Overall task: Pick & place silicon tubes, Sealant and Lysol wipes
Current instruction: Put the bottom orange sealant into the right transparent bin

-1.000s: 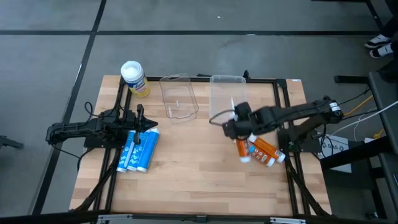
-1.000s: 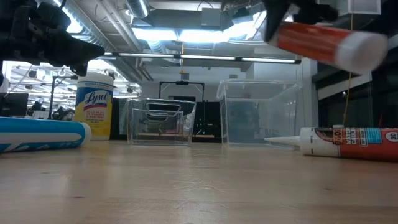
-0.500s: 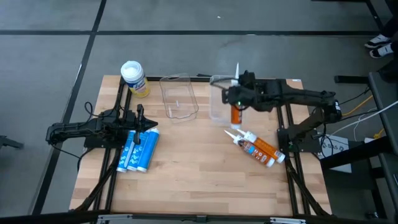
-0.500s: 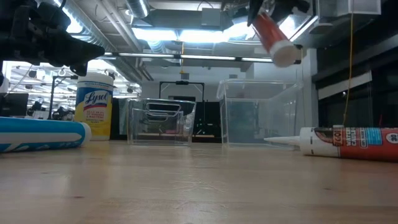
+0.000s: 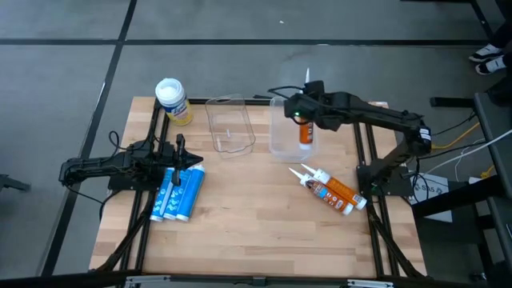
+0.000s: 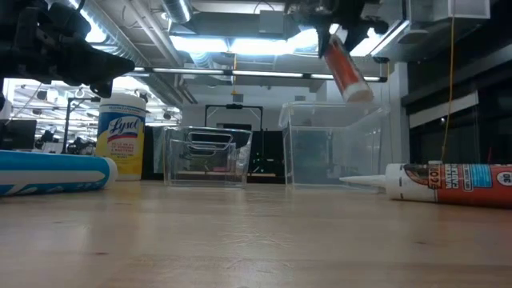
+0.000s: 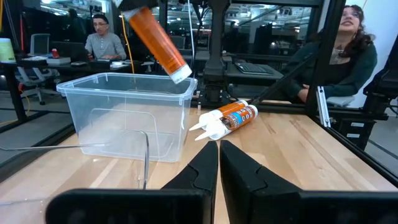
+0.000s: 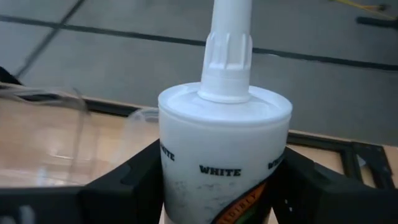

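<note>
My right gripper (image 5: 302, 118) is shut on an orange sealant tube (image 5: 304, 133) above the right-hand clear bin (image 5: 280, 144). In the low view the tube (image 6: 345, 66) slants over the bin (image 6: 332, 148). Two more sealant tubes (image 5: 332, 190) lie on their sides on the table near its right edge. The yellow Lysol wipes (image 5: 172, 100) stand upright at the far left corner. My left gripper (image 5: 194, 160) is shut and level, just above several blue tubes (image 5: 178, 194) lying side by side. My right gripper pinches the sealant tube's body just below its white nozzle shoulder (image 8: 186, 180) between its two fingers (image 8: 127, 186), which lie across the tube. The tube is lifted clear and tilted: the nozzle (image 5: 306, 78) points up and toward the far edge, the base (image 6: 358, 91) hangs over the bin.
A second clear bin (image 5: 230, 126) stands left of the first, at the table's far middle. Black frame rails (image 5: 364, 152) run along both sides. People (image 7: 106, 43) sit at desks beyond the table. Bare wood (image 5: 248, 216) lies in the near middle.
My right gripper has carried the sealant tube from above the two tubes on the table toward the far edge, and now holds it over the right bin. It has turned on the way: the tube, nearly level before, now slants steeply with its base down.
</note>
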You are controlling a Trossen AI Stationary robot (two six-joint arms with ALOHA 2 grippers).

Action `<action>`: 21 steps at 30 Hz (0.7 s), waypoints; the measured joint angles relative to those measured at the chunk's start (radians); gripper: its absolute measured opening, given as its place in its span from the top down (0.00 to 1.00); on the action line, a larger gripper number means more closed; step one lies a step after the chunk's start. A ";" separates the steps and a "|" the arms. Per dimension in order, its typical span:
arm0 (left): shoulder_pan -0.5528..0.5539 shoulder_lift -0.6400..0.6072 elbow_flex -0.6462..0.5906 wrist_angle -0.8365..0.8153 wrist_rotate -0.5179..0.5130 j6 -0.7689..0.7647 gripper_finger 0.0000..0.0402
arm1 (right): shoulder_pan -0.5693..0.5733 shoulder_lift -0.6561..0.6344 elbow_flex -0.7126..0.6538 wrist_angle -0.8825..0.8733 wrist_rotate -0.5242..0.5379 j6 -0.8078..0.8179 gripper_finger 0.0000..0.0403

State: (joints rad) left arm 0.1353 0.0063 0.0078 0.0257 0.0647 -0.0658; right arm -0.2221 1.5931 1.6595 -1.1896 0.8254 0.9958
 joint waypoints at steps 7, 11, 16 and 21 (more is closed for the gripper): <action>0.000 0.000 0.000 0.000 0.000 0.000 0.97 | -0.038 0.006 -0.109 0.041 -0.019 0.086 0.44; 0.000 0.000 0.000 0.000 0.000 0.000 0.96 | -0.051 0.005 -0.172 0.114 -0.051 0.103 0.44; 0.000 0.000 0.000 0.000 0.000 0.000 0.97 | -0.055 0.005 -0.257 0.191 -0.075 0.129 0.43; 0.000 0.000 0.000 0.000 0.000 0.000 0.97 | -0.058 0.005 -0.327 0.254 -0.087 0.169 0.44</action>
State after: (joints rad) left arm 0.1355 0.0064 0.0078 0.0257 0.0647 -0.0658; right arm -0.2798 1.5982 1.3322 -0.9360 0.7382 1.1651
